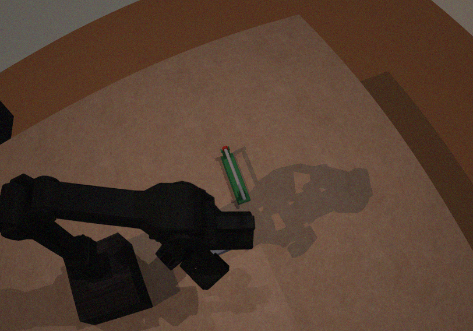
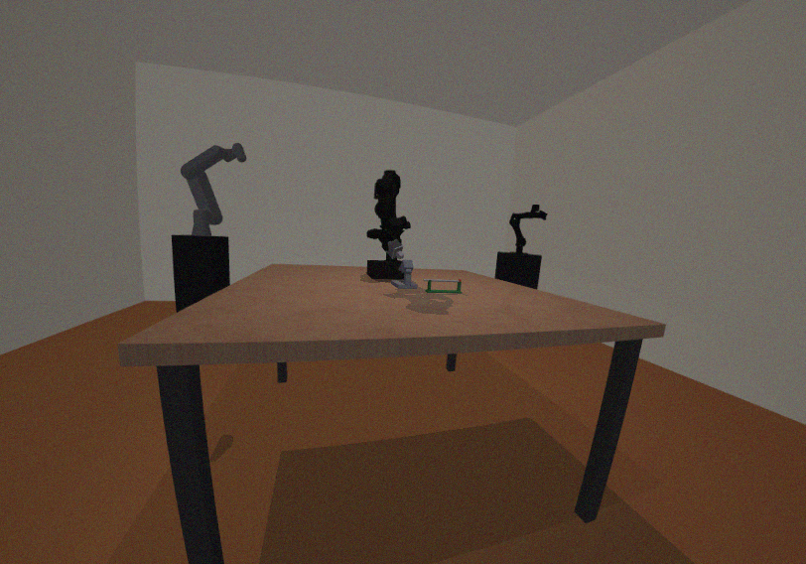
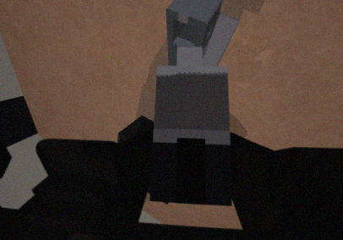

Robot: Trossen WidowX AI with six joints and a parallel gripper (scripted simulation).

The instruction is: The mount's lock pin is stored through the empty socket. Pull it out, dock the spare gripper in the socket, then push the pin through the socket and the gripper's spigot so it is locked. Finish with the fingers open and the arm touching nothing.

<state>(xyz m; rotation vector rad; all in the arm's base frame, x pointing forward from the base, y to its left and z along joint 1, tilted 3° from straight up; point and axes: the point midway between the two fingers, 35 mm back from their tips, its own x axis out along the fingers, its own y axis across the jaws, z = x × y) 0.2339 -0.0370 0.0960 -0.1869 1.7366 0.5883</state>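
Note:
The lock pin (image 1: 234, 173) (image 2: 444, 280), pale with a red head, lies across the two uprights of the green rack (image 1: 230, 173) (image 2: 444, 291). My gripper (image 3: 187, 129) is shut on the spare gripper (image 3: 191, 101) (image 2: 394, 249), a grey block with dark prongs, held tilted above the table. Its pale spigot (image 3: 189, 56) points at the socket (image 3: 194, 10) (image 2: 407, 264) of the blue-grey mount. In the wrist view the spigot overlaps the socket's opening; whether it has entered cannot be told. In the top view my arm hides my fingers and nearly all of the mount.
The green rack stands close beside the mount, on the table (image 1: 323, 97) (image 2: 284, 319). My arm's black base block (image 1: 108, 284) is behind the mount. A grey arm (image 2: 201, 189) and a small black arm (image 2: 517, 229) stand on pedestals beyond the table.

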